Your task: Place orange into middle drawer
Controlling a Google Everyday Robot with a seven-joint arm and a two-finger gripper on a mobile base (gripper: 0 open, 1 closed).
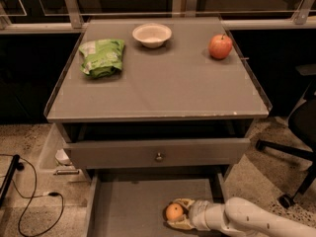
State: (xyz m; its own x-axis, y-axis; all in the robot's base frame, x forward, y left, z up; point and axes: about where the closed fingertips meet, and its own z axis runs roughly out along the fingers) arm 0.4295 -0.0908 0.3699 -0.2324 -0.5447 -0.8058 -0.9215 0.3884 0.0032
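Observation:
The orange (pixel 174 212) is small and round. It sits between the fingers of my gripper (pixel 177 213), low over the floor of the pulled-out middle drawer (pixel 133 206). The gripper is closed around the orange. My white arm (pixel 252 221) reaches in from the lower right. The drawer is a wide shallow grey tray with thin side walls, open below the cabinet. I cannot tell whether the orange touches the drawer floor.
Above is a drawer with a grey front panel and round knob (pixel 158 157). On the cabinet top (pixel 163 83) lie a green bag (pixel 101 57), a white bowl (pixel 152 34) and a red apple (pixel 220 46). A black cable (pixel 34 201) lies on the floor at left; a chair base (pixel 291 157) stands at right.

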